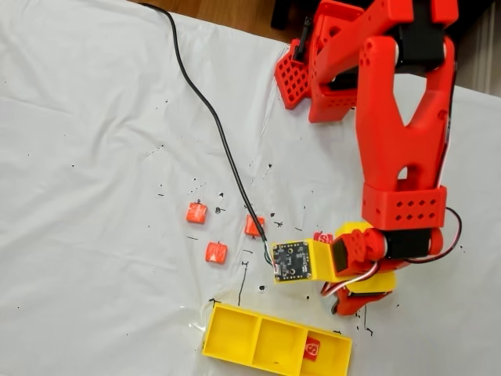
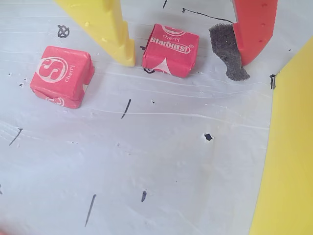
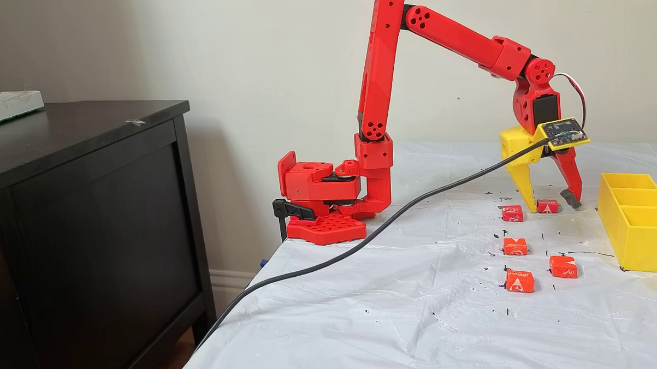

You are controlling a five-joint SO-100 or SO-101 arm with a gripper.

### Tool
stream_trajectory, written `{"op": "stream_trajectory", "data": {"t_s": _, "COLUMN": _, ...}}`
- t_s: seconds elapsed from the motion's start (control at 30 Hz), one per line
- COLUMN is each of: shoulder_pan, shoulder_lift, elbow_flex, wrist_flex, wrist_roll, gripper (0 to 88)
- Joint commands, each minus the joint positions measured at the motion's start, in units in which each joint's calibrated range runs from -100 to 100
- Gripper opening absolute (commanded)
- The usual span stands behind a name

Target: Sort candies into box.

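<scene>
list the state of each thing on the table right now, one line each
gripper: open, tips down at the table, straddling one candy
candy between the fingers: flat on the table, not gripped
candy beside the yellow finger: loose on the table
three orange candies: loose on the table
candy in box: inside an end compartment
box: upright, other two compartments empty

Red printed arm (image 3: 379, 68), yellow-and-red gripper (image 3: 550, 198), black cable (image 3: 363, 243).

A: How many candies are there?
B: Six candies: five on the cloth (image 3: 420, 312), at (image 3: 512, 213), (image 3: 547, 206), (image 3: 515, 246), (image 3: 563, 266) and (image 3: 520, 281), and one (image 1: 312, 348) in the box (image 3: 636, 239).
A: And the remaining items?
B: One box with three compartments, one arm (image 3: 379, 68), one cable (image 3: 363, 243), one cabinet (image 3: 89, 225).
</scene>
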Motion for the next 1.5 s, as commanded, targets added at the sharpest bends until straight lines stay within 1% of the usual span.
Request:
{"op": "stream_trajectory", "data": {"t_s": 0.0, "shoulder_pan": -1.1, "shoulder_lift": -4.4, "elbow_flex": -3.4, "wrist_flex": 1.4, "wrist_roll": -0.1, "gripper": 25.4}}
{"op": "stream_trajectory", "data": {"t_s": 0.37, "shoulder_pan": -1.2, "shoulder_lift": -6.0, "elbow_flex": -4.3, "wrist_flex": 3.4, "wrist_roll": -0.2, "gripper": 25.5}}
{"op": "stream_trajectory", "data": {"t_s": 0.93, "shoulder_pan": 1.7, "shoulder_lift": -1.5, "elbow_flex": -9.1, "wrist_flex": 2.3, "wrist_roll": 0.7, "gripper": 24.0}}
{"op": "stream_trajectory", "data": {"t_s": 1.23, "shoulder_pan": 1.1, "shoulder_lift": 0.1, "elbow_flex": -8.3, "wrist_flex": 3.4, "wrist_roll": 0.9, "gripper": 23.6}}
{"op": "stream_trajectory", "data": {"t_s": 1.47, "shoulder_pan": 1.5, "shoulder_lift": 1.5, "elbow_flex": -9.0, "wrist_flex": 2.4, "wrist_roll": 0.8, "gripper": 23.6}}
